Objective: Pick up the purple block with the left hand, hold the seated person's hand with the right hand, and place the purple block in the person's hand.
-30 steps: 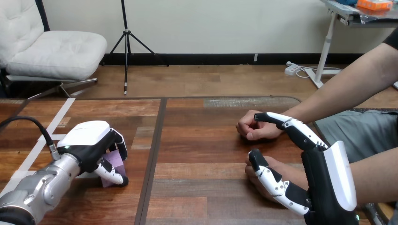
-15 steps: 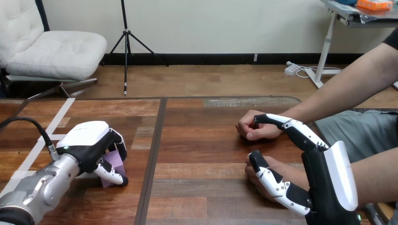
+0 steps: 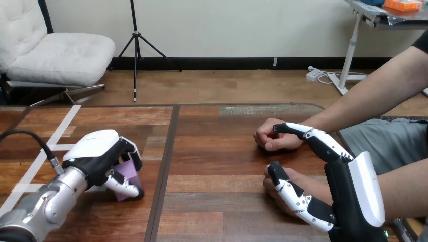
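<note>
- Two robot hands were over the wooden tabletop (image 3: 217, 151), one near each side edge.
- Left hand (image 3: 98, 156): near the tabletop's left edge, toward the front, palm down, fingers and thumb curled round the purple block (image 3: 129, 170) and clamped on it.
- Purple block: tucked under that hand with a pale face showing between the fingers. I could not tell whether it rested on the wood or hung just clear of it.
- Right hand (image 3: 348, 196): at the front right corner, fingers stretched out straight and apart from the thumb, closed on nothing.
- Its thumb hung in the air above the person's nearer hand (image 3: 301, 180), which rested on the tabletop by the right edge.
- Its fingertips were over the person's farther hand (image 3: 270, 138), a loose fist on the wood further back; whether they touched, I could not tell.
</note>
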